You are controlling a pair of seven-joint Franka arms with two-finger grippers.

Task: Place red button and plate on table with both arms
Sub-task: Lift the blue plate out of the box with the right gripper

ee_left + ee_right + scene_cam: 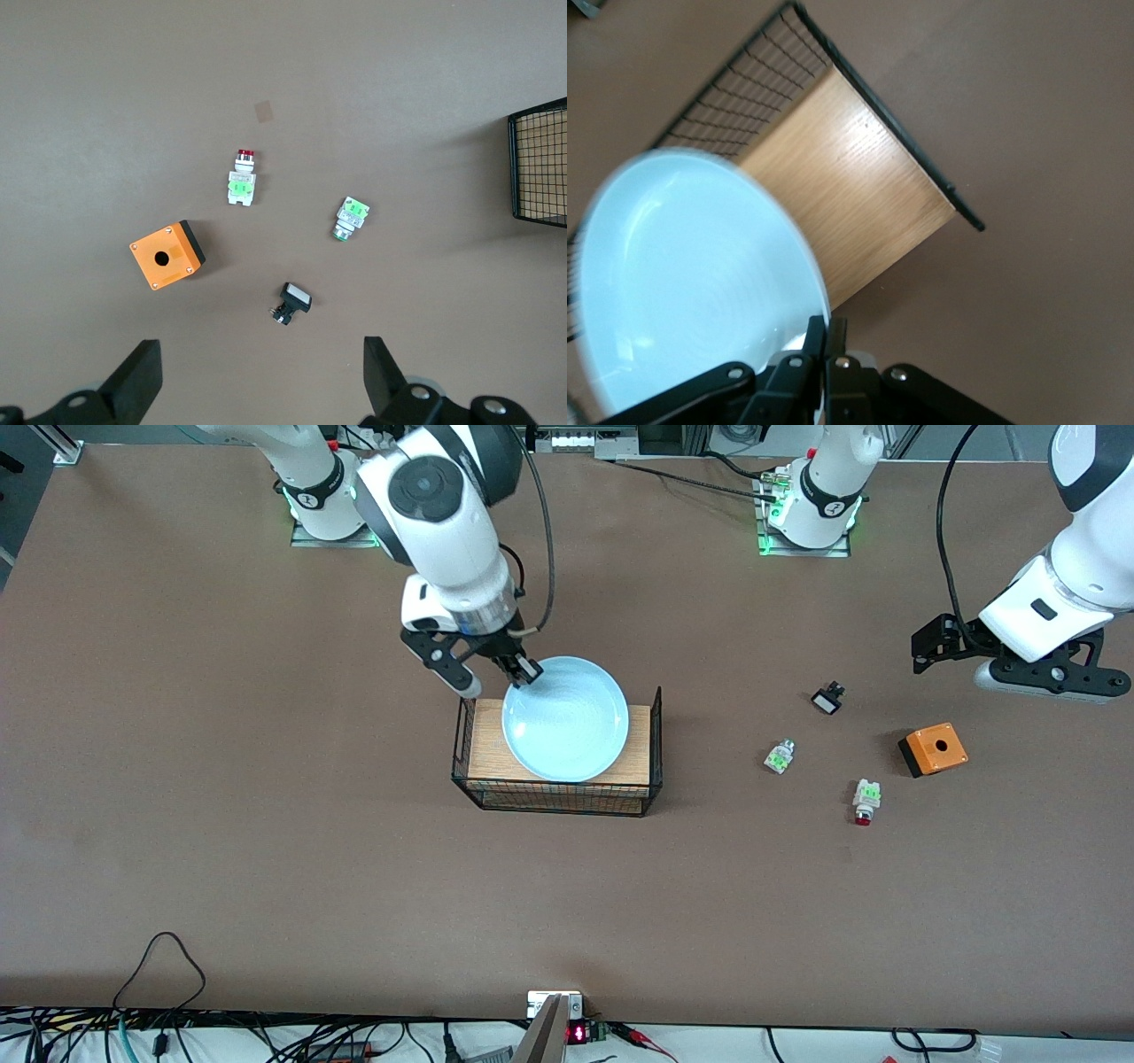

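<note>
Right gripper (pixel 523 673): fingers clamped on rim of round pale-blue plate (pixel 567 722) over wooden-topped wire rack (pixel 638 740) | left gripper (pixel 261 376): fingers spread, empty, above brown counter (pixel 266 868) | small red-capped button (pixel 866 802): on counter

Matte brown for the table (pixel 266 850); pale light blue, with faint concentric rings, for the plate (pixel 567 722); light wood grain inside a black wire grid for the rack (pixel 640 766). Red cap, silver collar, green-and-white block on the red button (pixel 866 800). Green and clear on the similar part (pixel 779 756). Orange with a black side and dark round hole on the box (pixel 933 749). Black with a white face on the small switch (pixel 827 698)
</note>
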